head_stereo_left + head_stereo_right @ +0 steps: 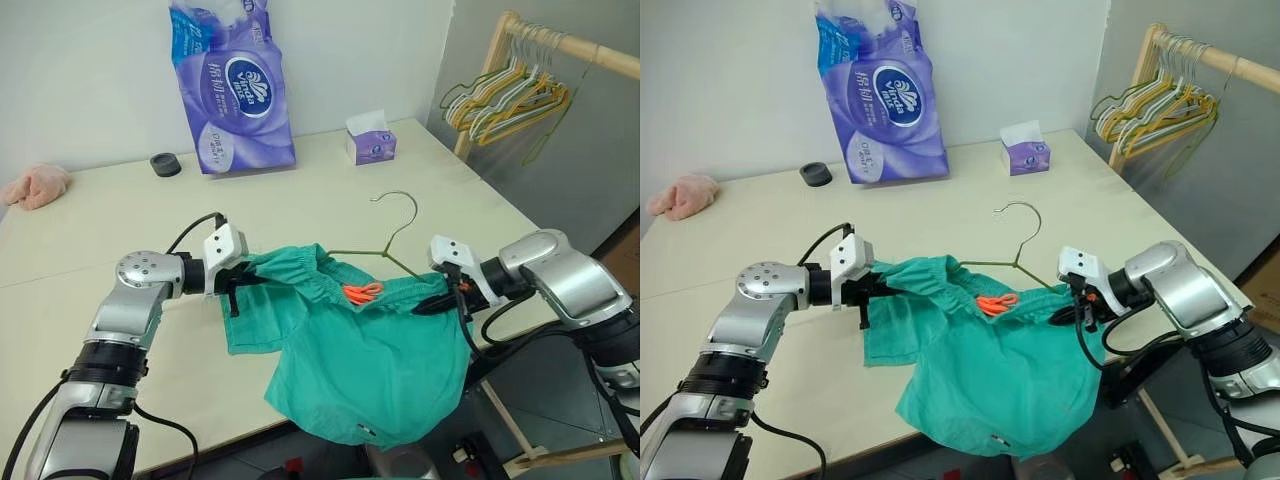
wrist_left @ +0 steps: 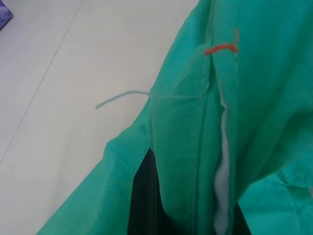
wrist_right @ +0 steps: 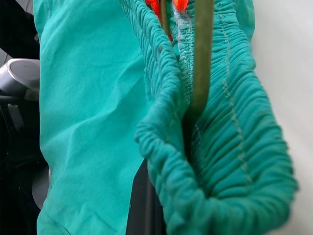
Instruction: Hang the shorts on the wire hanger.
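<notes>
The teal shorts [image 1: 370, 360] hang stretched between my two grippers above the table's front edge, and their lower part droops past that edge. My left gripper [image 1: 238, 285] is shut on the left end of the gathered waistband; a black finger [image 2: 144, 196] shows under the fabric. At the right end, my right gripper [image 1: 440, 303] is shut on the waistband [image 3: 234, 147]. The olive wire hanger [image 1: 400, 205] has its hook rising behind the shorts, and its wire [image 3: 201, 58] runs into the waistband fold. The orange drawstring [image 1: 362, 292] dangles mid-waistband. A white tag [image 1: 368, 432] sits near the hem.
At the back of the table [image 1: 120, 240] stand a purple tissue pack [image 1: 235, 85], a small tissue box [image 1: 371, 145] and a black cap [image 1: 165, 164]. A pink cloth lump [image 1: 38, 185] lies far left. A wooden rack with several hangers [image 1: 520, 95] stands at the right.
</notes>
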